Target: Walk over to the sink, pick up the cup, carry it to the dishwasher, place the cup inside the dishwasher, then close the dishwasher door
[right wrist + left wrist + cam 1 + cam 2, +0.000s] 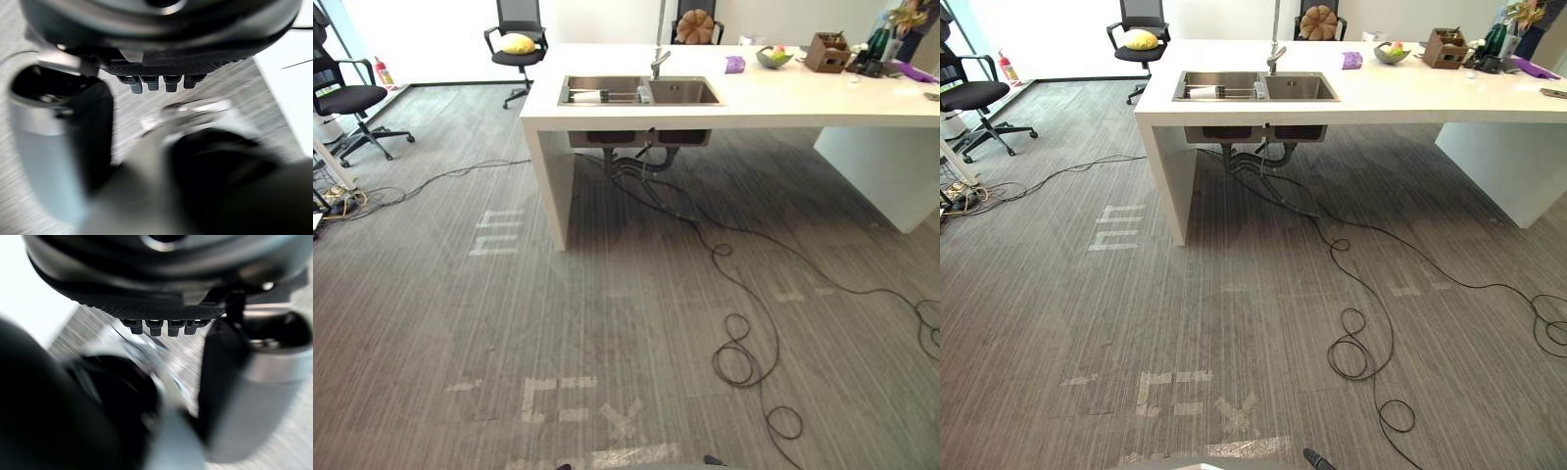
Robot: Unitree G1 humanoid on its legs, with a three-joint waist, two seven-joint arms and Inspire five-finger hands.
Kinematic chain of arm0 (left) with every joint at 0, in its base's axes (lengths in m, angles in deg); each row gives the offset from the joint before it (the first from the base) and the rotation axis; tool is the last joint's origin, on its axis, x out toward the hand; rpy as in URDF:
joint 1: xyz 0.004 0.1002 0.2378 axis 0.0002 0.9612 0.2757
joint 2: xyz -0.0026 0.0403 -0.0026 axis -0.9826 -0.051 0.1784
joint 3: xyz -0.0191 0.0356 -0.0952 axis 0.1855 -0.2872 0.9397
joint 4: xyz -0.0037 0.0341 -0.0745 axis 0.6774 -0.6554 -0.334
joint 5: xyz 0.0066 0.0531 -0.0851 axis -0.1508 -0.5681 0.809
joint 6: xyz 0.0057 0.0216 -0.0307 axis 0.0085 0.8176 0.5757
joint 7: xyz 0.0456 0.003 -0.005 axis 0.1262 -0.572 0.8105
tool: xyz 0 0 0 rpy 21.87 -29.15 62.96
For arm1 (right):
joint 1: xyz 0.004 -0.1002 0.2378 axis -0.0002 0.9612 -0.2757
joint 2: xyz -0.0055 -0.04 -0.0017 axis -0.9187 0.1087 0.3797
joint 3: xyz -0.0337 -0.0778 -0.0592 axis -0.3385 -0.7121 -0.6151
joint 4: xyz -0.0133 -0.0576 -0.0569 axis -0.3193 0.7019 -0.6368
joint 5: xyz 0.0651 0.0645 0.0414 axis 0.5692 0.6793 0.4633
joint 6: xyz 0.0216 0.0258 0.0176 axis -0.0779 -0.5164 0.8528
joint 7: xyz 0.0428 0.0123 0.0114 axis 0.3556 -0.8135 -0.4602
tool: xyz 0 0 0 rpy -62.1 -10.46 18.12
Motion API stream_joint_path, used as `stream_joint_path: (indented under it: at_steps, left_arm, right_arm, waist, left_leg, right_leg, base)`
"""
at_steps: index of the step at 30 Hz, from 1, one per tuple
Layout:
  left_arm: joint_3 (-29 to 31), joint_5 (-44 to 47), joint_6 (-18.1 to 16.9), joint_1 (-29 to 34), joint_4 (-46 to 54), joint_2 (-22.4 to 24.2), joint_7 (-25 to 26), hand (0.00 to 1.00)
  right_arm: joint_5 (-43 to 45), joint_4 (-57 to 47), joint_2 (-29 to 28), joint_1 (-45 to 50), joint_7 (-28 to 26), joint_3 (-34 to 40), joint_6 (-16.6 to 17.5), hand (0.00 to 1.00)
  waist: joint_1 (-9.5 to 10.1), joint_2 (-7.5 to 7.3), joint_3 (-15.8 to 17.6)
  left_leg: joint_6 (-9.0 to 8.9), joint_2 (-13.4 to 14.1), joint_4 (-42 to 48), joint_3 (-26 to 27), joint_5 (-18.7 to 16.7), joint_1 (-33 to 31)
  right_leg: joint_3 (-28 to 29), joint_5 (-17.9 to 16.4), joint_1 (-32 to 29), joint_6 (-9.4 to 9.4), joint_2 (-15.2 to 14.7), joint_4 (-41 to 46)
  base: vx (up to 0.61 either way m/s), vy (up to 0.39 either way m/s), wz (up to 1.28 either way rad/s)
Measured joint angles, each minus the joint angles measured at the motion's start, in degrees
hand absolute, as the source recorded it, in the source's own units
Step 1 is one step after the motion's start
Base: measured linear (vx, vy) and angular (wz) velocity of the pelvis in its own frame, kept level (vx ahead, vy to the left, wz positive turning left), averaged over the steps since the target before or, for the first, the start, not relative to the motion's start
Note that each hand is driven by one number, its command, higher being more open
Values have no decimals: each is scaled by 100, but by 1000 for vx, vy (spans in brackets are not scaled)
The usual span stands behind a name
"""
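A steel double sink [639, 91] with a faucet [658, 61] is set into the near-left end of a long white counter [783, 103], a few steps ahead of me across grey carpet. From here the basin floors are mostly hidden by the rim; a metal rack [597, 95] lies in the left basin. My left hand [166, 308] hangs over the carpet with relaxed fingers and the thumb [254, 382] apart, holding nothing. My right hand [161, 68] hangs the same way, thumb [54, 147] apart and empty.
Black cables [744, 352] trail from under the sink and loop across the floor on the right. Office chairs stand at the far left [347, 98] and behind the counter [519, 44]. A fruit bowl [773, 56], a wooden box [827, 52] and a purple item [734, 64] sit on the counter.
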Motion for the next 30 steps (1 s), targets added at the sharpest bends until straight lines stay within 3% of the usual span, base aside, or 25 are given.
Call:
stream_joint_path:
  at_steps: [6,11,30]
  left_arm:
    - [-41,-151,-406,-65,-5,67,-153,100]
    - [-104,-312,-523,-98,13,65,-117,100]
    - [-172,-540,-927,-158,16,76,179,100]
  right_arm:
    - [-280,53,-52,-228,238,59,439,100]
    - [-479,48,-92,-419,100,167,454,100]
    - [-454,11,-301,-720,43,-10,473,100]
  waist:
    - [-14,-4,35]
    - [-16,6,54]
    - [-13,-45,222]
  left_leg:
    - [-38,5,-165,-40,24,112]
    - [-60,38,-203,-37,20,173]
    - [-68,-23,-240,-26,14,281]
  right_leg:
    - [-135,-64,97,131,24,-81]
    - [-202,-125,119,299,43,-27]
    - [-264,-139,155,267,-32,59]
  base:
    - [15,-19,5]
    - [-18,-25,2]
    - [-43,-18,0]
